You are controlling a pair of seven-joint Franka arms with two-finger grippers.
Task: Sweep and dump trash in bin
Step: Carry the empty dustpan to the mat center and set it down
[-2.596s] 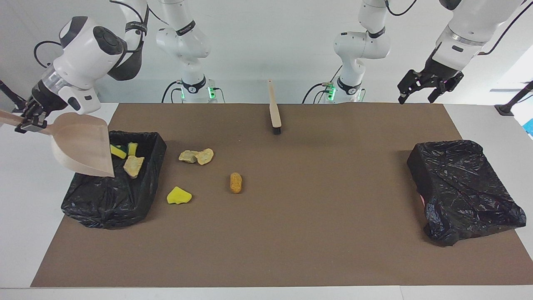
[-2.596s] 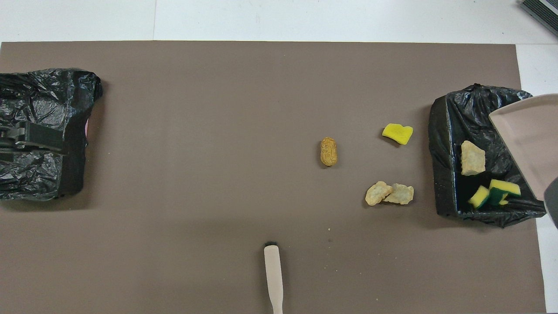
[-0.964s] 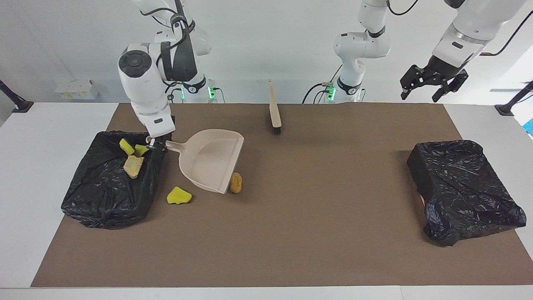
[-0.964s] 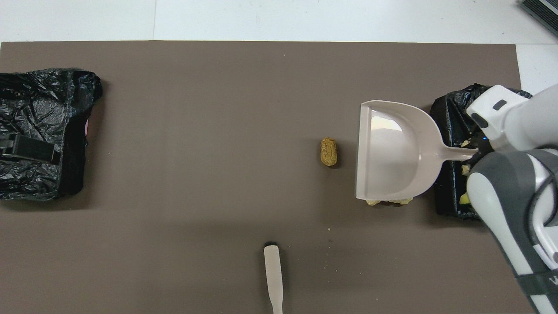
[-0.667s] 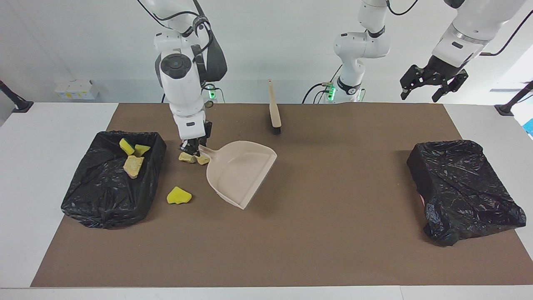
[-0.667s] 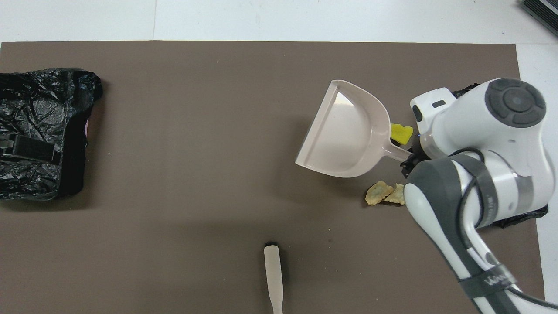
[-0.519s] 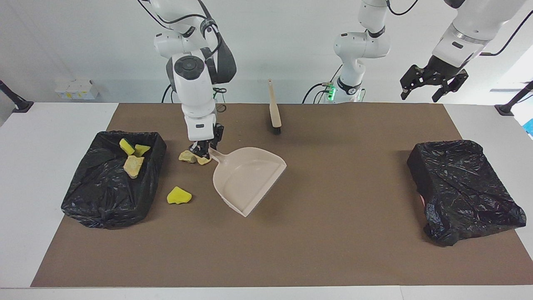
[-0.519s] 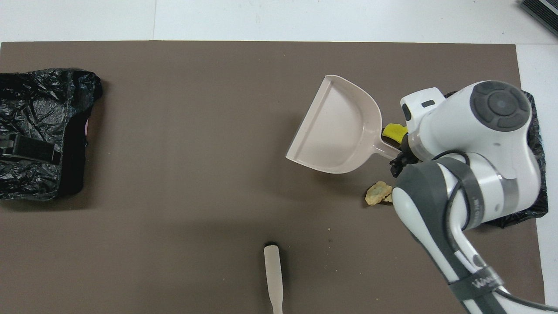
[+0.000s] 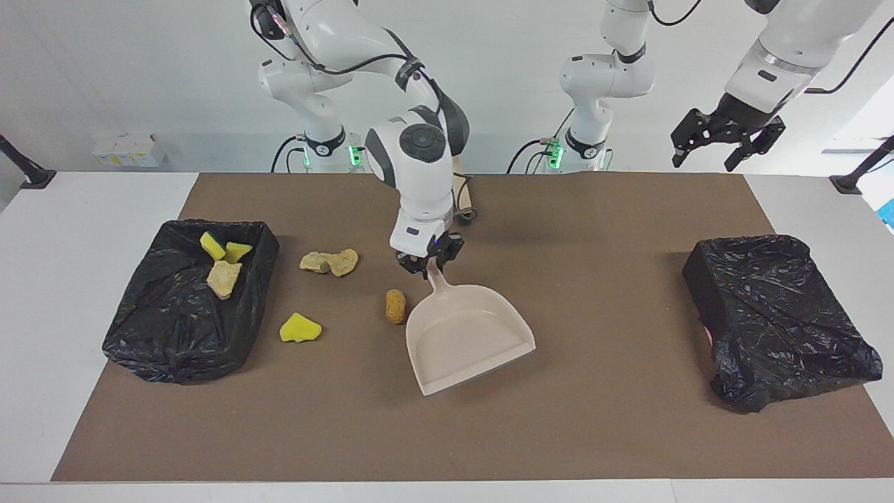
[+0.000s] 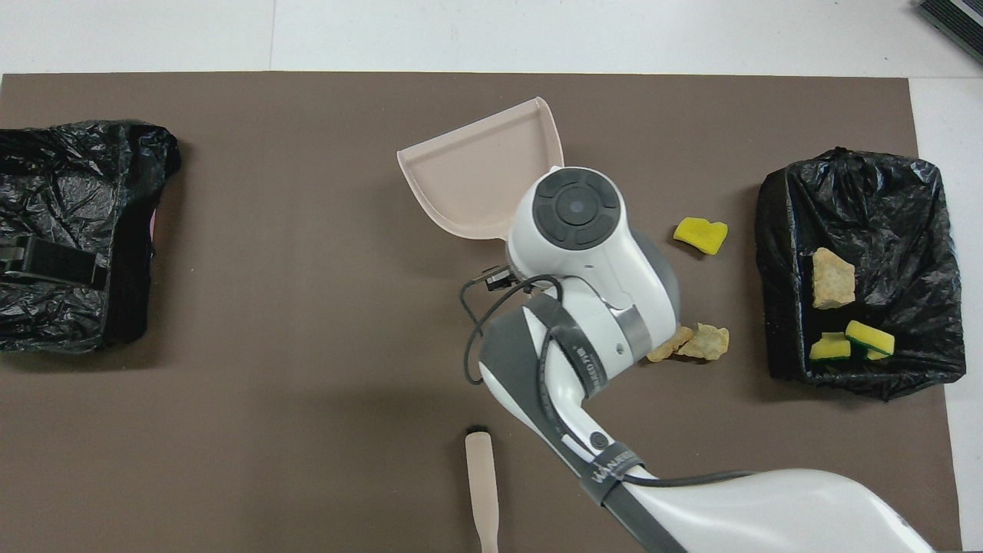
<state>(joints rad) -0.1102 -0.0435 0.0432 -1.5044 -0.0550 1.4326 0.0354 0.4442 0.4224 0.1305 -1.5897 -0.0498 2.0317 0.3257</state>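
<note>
**Dustpan in the air over mid-mat, four chunks on the mat**

The right gripper [image 9: 427, 265] is clamped on the handle of the dustpan [image 9: 466, 338], its fingertips pinched tight on the thin stem. The dustpan is moving through the air above the middle of the brown mat [image 9: 447, 433], its pan empty and its open mouth turned away from the robots. From overhead the right arm's wrist covers the handle, and only the pan [image 10: 481, 176] shows past it.

Taking the dustpan as the landmark: the orange-brown oval [image 9: 396, 306] lies on the mat just beside the pan's edge, toward the right arm's end of the table, apart from it. Two tan chunks [image 9: 330, 262], touching each other, lie further toward that end and nearer to the robots than the pan. A yellow chunk [image 9: 300, 327] lies further that way again, level with the pan. The bin [image 9: 183, 335], lined with a black bag, stands at the right arm's end, well apart from the dustpan, with three chunks [image 9: 222, 262] in it: two yellow, one tan.

The brush [image 10: 481, 489] lies nearer to the robots than the dustpan, at the mat's edge.

A second black bag [image 9: 775, 314] sits well apart from the dustpan at the left arm's end. The left gripper [image 9: 726, 143] waits in the air above that end, jaws wide and holding nothing.
</note>
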